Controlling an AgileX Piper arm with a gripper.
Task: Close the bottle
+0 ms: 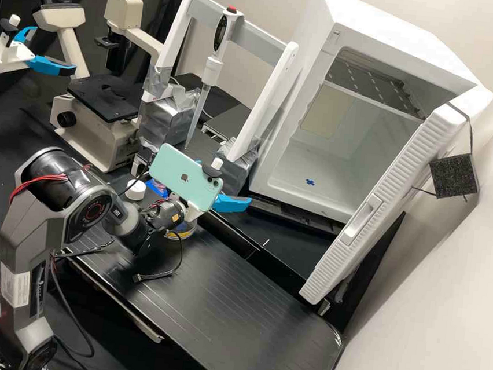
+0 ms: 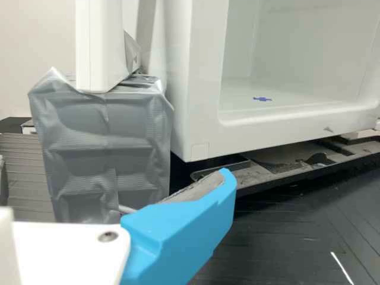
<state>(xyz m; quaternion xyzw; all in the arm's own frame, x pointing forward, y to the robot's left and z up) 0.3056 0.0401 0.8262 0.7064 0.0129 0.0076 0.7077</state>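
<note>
White and round, the top of what is probably the one bottle (image 1: pixel 135 190) shows in the high view beside the arm, near the phone (image 1: pixel 185 177) and apart from the gripper (image 1: pixel 227 181); it points up, its long axis seemingly upright. The gripper's two jaws stand spread, with nothing pinched between them. One clear container (image 1: pixel 181 232) with yellow and blue bands lies partly behind the wrist. Beyond are one pipette (image 1: pixel 215 60) between two white posts (image 1: pixel 177 27), two taped blocks (image 2: pixel 107 148), one microscope (image 1: pixel 98 130) and one white cabinet (image 1: pixel 298 97), its single door (image 1: pixel 387 204) open.
</note>
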